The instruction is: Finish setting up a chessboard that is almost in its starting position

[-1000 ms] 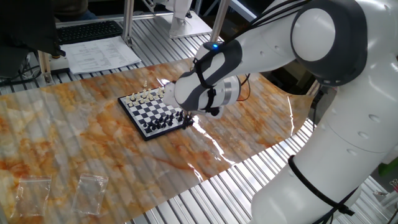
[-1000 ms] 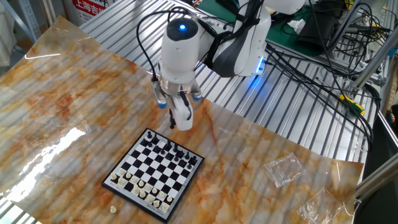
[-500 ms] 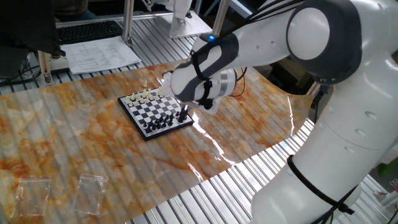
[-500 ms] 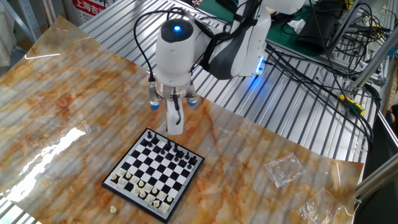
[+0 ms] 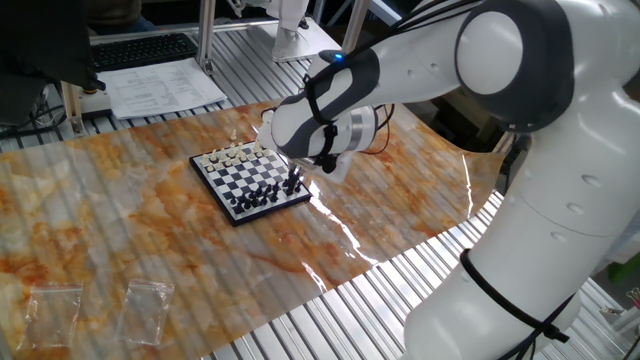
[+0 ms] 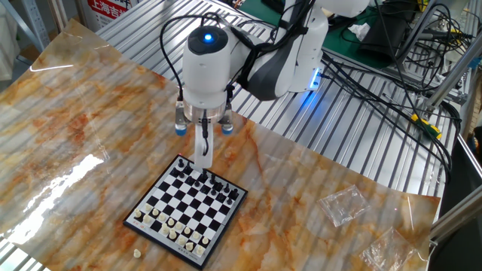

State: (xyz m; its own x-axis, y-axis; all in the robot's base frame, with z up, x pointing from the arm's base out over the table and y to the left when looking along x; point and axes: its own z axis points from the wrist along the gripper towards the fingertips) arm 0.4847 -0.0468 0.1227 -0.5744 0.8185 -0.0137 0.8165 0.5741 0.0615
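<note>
The chessboard (image 5: pixel 240 182) lies mid-table on the marbled sheet, with cream pieces along its far row and black pieces along its near-right row. In the other fixed view the chessboard (image 6: pixel 183 209) has the black row at its top edge. My gripper (image 5: pixel 294 177) hangs just above the black row, fingers pointing down and close together. From the other side the gripper (image 6: pixel 202 162) sits over the board's top corner. One cream piece (image 5: pixel 233 136) stands off the board beside the cream row; it also shows as a cream piece (image 6: pixel 138 254) below the board.
Two clear plastic bags (image 5: pixel 55 305) (image 5: pixel 148 303) lie at the near-left of the sheet, and the same bags (image 6: pixel 340 203) (image 6: pixel 388 248) show on the right in the other view. A keyboard (image 5: pixel 140 48) and papers (image 5: pixel 160 85) sit at the back. Cables (image 6: pixel 376 75) run behind the arm.
The gripper has moved from beside the board's corner to over the black row. The board and the loose cream piece have not moved.
</note>
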